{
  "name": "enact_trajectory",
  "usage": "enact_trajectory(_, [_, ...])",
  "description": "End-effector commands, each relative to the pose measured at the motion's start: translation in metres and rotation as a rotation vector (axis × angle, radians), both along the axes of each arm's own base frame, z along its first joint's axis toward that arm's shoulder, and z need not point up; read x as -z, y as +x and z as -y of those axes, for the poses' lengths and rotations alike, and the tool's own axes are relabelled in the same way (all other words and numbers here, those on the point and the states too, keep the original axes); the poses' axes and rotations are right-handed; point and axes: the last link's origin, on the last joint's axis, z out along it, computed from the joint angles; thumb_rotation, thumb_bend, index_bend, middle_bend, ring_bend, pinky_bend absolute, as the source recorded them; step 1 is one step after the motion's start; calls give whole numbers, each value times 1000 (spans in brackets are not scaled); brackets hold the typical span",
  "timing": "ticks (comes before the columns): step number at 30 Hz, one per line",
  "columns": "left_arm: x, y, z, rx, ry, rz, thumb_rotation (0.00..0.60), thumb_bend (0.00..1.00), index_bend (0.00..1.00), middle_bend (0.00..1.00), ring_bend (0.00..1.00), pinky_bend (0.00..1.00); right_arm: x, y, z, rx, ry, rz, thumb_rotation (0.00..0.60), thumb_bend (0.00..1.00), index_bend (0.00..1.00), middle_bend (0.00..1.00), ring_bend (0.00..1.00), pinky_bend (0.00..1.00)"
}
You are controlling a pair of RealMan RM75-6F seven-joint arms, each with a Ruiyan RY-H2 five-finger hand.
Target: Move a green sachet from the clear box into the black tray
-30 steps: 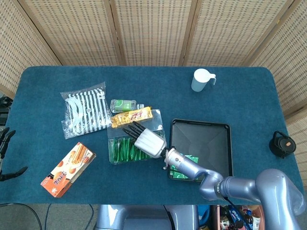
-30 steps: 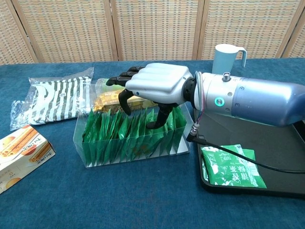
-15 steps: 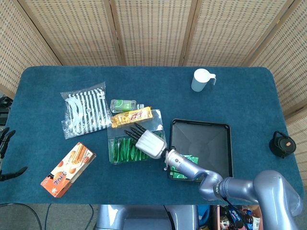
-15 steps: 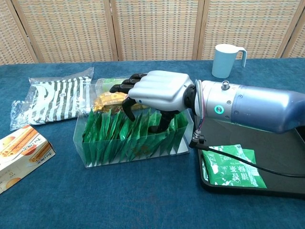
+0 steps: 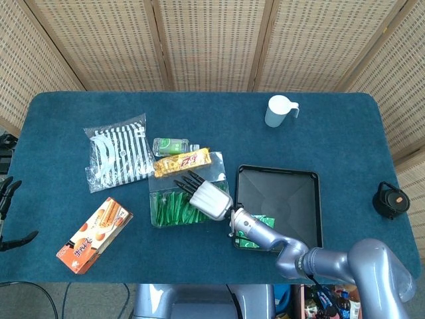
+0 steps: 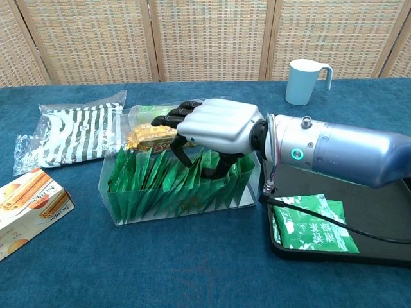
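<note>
Right hand [image 6: 215, 131] lower into clear box [image 6: 176, 186]

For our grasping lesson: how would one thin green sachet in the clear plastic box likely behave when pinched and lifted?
The thin green sachets lean at angles, so one probably bends easily. Tightly packed in the clear plastic box, neighbours may drag out too. The right hand needs a narrow pinch.

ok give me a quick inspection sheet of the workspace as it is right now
surface: blue-covered table.
job's things: clear box packed with upright green sachets; black tray holds green sachets at its near end.
clutter: pale mug, striped bag, snack box, yellow snack bar, small green pack, black round object.
hands: right hand reaching into the box; grip not clear. left hand open and empty at the left edge.
cables: black cable across the tray.
surroundings: wicker screens behind.
</note>
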Motion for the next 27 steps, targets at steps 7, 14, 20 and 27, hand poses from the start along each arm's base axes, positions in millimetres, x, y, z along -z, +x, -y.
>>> enact_trajectory(7, [0,0,0,-1,-1,2,600,95,0,0,0,0,1,-1,1,-1,-10,24,600,577,603,55,0,103])
enact_trajectory(14, [0,0,0,0,-1,2,600,95,0,0,0,0,-3,0,2,-6,-20,49,600,577,616,66,1,104])
enact_trajectory(20, [0,0,0,1,-2,5,600,94,0,0,0,0,-18,5,3,-20,-45,105,600,577,618,73,11,110])
enact_trajectory(27, [0,1,1,7,-2,6,600,95,0,0,0,0,-51,12,3,-53,-100,165,600,577,619,81,12,111])
